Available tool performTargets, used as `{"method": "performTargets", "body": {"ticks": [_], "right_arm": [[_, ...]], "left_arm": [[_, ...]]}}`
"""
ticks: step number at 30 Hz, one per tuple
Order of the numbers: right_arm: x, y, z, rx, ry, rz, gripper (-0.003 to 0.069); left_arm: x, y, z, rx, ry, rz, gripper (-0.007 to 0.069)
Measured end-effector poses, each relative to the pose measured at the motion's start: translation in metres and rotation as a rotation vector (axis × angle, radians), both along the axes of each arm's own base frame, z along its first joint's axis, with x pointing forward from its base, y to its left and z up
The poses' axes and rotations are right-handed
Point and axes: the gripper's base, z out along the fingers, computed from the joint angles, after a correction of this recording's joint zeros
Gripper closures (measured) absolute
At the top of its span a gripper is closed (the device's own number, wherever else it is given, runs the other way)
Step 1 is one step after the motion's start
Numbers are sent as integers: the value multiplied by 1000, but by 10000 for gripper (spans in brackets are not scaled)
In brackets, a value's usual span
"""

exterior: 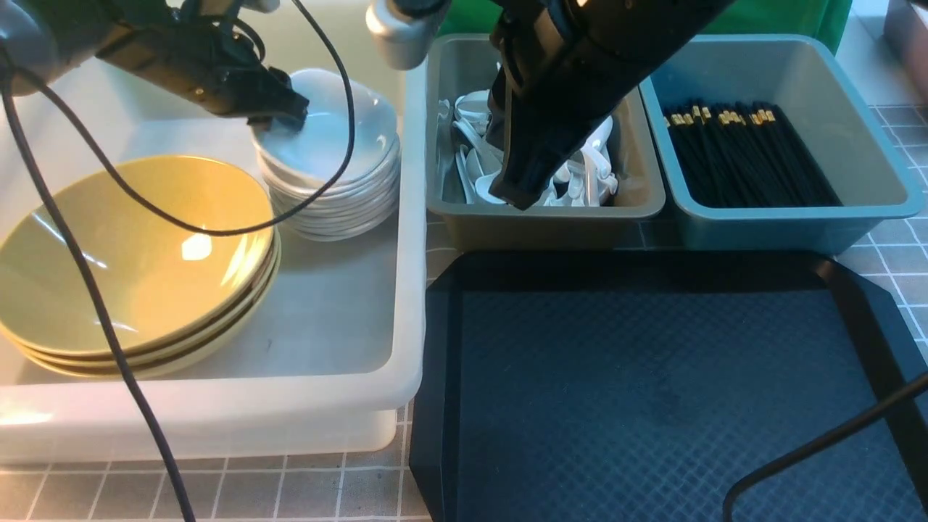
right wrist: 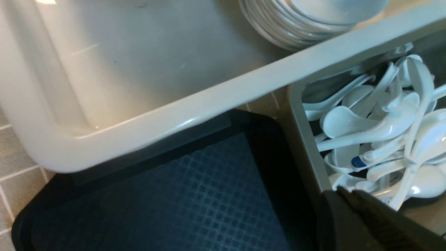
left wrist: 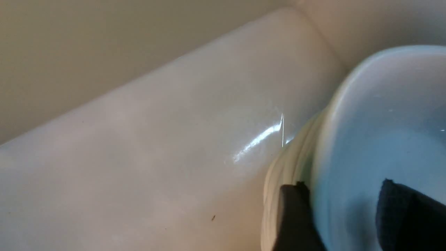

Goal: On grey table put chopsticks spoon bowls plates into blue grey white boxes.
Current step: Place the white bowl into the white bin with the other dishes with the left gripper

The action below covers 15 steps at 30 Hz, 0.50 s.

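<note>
A stack of white bowls (exterior: 333, 174) stands at the back of the white box (exterior: 413, 290), beside a stack of yellow plates (exterior: 138, 254). My left gripper (exterior: 279, 119) (left wrist: 341, 184) is open astride the top bowl's (left wrist: 383, 122) rim, one finger inside the bowl and one outside, neither pressing on it. White spoons (exterior: 471, 145) (right wrist: 376, 129) lie piled in the grey box (exterior: 551, 225). My right gripper (exterior: 518, 199) (right wrist: 343, 190) is shut and empty just above that pile, near the box's front. Black chopsticks (exterior: 747, 152) lie in the blue box (exterior: 783, 225).
A black tray (exterior: 652, 391) lies on the tiled grey table in front of the grey and blue boxes, with nothing on it. Cables hang across the white box and over the tray's near right corner (exterior: 819, 442).
</note>
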Motion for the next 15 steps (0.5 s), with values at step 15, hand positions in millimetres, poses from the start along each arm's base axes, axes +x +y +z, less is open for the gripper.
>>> {"method": "performTargets", "body": {"ticks": [15], "right_arm": [[-1,-1,-1,-17,19,-3,633]], "left_arm": [[-53,0,113,7,-190,-7,178]]}}
